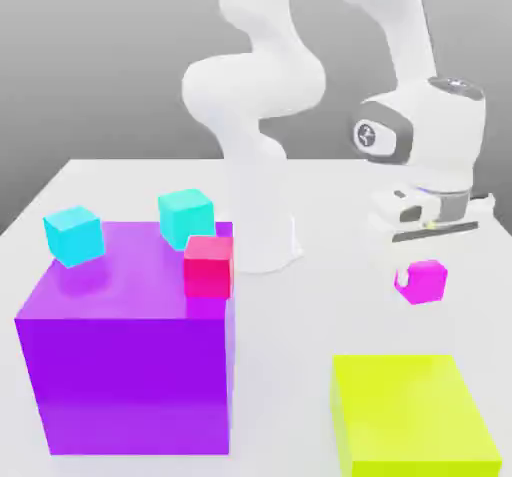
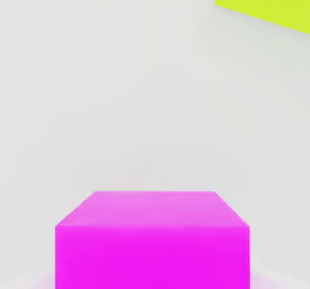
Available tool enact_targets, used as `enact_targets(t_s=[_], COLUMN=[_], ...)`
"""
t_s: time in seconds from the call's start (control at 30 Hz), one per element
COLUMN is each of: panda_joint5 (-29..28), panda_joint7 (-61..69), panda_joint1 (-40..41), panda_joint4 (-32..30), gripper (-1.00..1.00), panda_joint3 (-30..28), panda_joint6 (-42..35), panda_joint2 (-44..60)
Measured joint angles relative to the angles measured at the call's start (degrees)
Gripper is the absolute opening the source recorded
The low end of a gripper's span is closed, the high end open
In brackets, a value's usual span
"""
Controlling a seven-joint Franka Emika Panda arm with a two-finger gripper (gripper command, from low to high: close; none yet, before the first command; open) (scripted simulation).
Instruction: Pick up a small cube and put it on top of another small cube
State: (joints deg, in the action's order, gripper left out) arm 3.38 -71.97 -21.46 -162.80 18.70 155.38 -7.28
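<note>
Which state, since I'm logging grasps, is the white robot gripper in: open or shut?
Shut: the gripper has the small magenta cube clamped between its fingertips.

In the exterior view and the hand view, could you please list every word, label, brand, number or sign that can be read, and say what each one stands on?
No word, brand or number can be read.
Round emblem on the robot arm's hand-end housing: a dark disc with a light figure, too small to make out.
</note>
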Motion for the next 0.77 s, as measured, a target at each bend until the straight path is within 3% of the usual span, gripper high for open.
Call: enact_targets(t_s=[0.5,0.63,0.67,0.77], panda_joint5=[-4.3,-4.5,-4.5,-4.5], panda_joint7=[-2.3,-2.3,-2.3,-2.3], panda_joint1=[23.6,25.1,25.2,25.2], panda_joint4=[20.7,17.3,16.3,16.3], gripper=[-1.0,-1.0,1.0,1.0], panda_joint3=[-20.5,-21.8,-21.9,-21.9], panda_joint6=[-37.5,-32.1,-30.4,-30.4], panda_joint2=[-17.0,-15.0,-14.3,-14.3])
